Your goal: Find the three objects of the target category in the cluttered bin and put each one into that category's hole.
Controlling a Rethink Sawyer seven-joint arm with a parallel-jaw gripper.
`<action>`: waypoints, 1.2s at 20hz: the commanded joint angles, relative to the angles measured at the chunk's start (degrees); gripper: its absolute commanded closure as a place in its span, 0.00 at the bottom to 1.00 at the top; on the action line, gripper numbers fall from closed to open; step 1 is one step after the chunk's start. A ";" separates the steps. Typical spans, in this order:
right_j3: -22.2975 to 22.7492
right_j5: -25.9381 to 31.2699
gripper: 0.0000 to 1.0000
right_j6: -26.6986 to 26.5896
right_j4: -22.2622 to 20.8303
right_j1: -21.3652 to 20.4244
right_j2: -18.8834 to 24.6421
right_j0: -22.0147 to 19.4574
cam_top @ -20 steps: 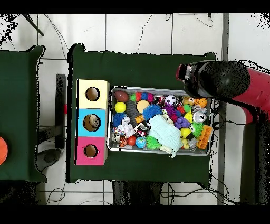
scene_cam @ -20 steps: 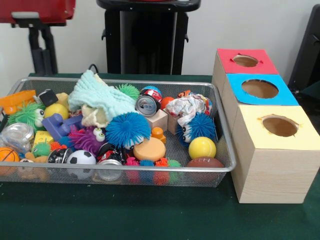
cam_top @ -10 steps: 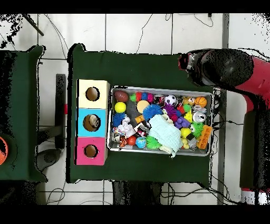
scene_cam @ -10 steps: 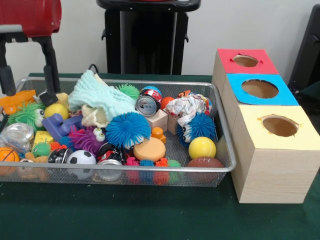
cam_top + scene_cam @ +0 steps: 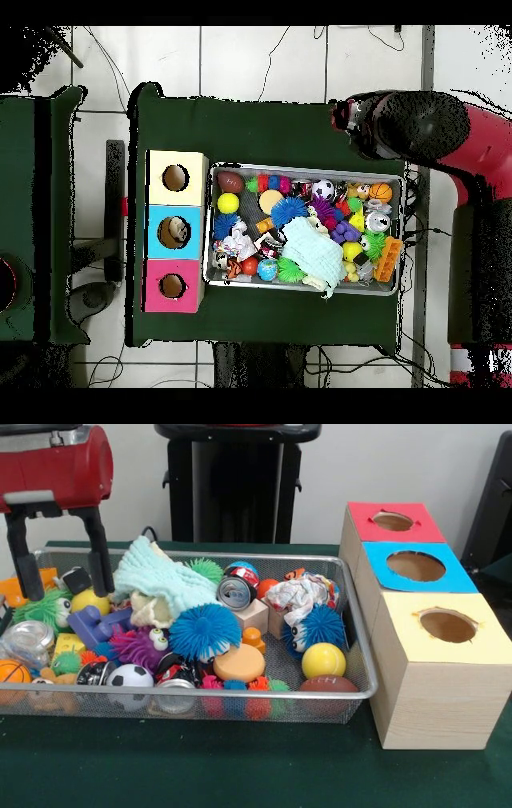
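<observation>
My gripper (image 5: 69, 590) hangs open over the left end of the wire mesh bin (image 5: 358, 638). Its two black fingers (image 5: 99, 552) straddle a black-and-white cube (image 5: 76, 578), a yellow ball (image 5: 90, 600) and a green fuzzy ball (image 5: 42, 608). Nothing is held. Other toys in the bin include a blue spiky ball (image 5: 204, 630), a purple fuzzy toy with eyes (image 5: 140, 646), a soccer ball (image 5: 130, 677), a yellow ball (image 5: 323, 660) and a football (image 5: 329, 684). Right of the bin are wooden boxes with a red hole (image 5: 393, 521), blue hole (image 5: 416, 566) and yellow hole (image 5: 448, 626).
A pale green cloth (image 5: 160, 580) is heaped at the bin's back, beside a can (image 5: 236, 592), crumpled paper (image 5: 300, 594) and a wooden block (image 5: 254, 614). In the overhead view the arm (image 5: 415, 125) covers the table corner beside the bin (image 5: 208, 225); the three boxes (image 5: 176, 232) line its other side.
In the front view the gripper has come down from the top left corner to the bin's left end. The toys have not moved.
</observation>
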 commanded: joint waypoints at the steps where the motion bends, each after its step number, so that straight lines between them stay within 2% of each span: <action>1: 1.85 0.46 0.00 -16.92 -4.78 2.77 4.20 -0.48; 3: 2.89 -0.85 0.00 -17.23 -5.17 2.97 4.43 -0.86; 14: 2.46 1.31 0.00 -20.93 -8.14 1.61 5.28 -3.93; 20: 1.16 2.04 0.00 -21.45 -9.54 2.30 5.98 -4.47; 24: 2.26 1.52 0.00 -21.05 -9.88 2.27 6.14 -4.97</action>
